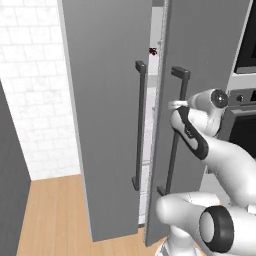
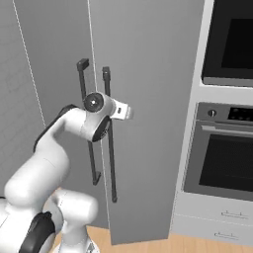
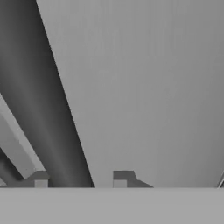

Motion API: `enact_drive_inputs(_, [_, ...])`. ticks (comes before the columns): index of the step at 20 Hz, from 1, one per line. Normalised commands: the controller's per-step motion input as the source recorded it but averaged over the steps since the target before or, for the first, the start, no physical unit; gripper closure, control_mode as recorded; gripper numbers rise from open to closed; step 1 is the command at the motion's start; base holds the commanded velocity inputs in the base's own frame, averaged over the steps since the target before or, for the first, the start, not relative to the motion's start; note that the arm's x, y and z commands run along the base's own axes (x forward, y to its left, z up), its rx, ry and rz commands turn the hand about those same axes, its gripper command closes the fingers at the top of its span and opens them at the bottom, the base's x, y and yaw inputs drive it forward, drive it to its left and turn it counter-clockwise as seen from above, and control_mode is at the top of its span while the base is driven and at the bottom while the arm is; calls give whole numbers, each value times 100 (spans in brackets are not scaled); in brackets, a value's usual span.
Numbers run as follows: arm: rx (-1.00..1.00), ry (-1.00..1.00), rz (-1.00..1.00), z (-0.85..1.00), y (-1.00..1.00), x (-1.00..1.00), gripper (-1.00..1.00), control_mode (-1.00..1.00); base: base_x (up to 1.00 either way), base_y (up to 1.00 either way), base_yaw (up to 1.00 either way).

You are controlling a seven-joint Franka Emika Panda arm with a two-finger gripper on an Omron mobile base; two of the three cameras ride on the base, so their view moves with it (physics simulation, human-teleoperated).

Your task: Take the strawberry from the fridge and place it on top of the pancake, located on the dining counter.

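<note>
The pincer [image 3: 81,180] straddles the right door's dark bar handle [image 3: 48,113] of the fridge [image 1: 107,125], jaws narrow about it; whether they grip firmly I cannot tell. A loose hold could slip off mid-pull. The strawberry is somewhere behind these barely parted doors.

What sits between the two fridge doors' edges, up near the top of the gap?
In the left base view, a small dark red-black cluster shows through the gap, on the fridge's white interior.
</note>
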Motion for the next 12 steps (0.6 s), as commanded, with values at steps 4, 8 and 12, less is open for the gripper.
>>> enact_drive_inputs(4, [12,4,-6,21,-100,-100,100,-100,0,0,0])
enact_drive_inputs(8, [13,4,-9,3,-98,-100,100,-100,0,0,0])
enact_drive_inputs(12, [6,12,-12,0,-77,-93,100,-100,0,0,0])
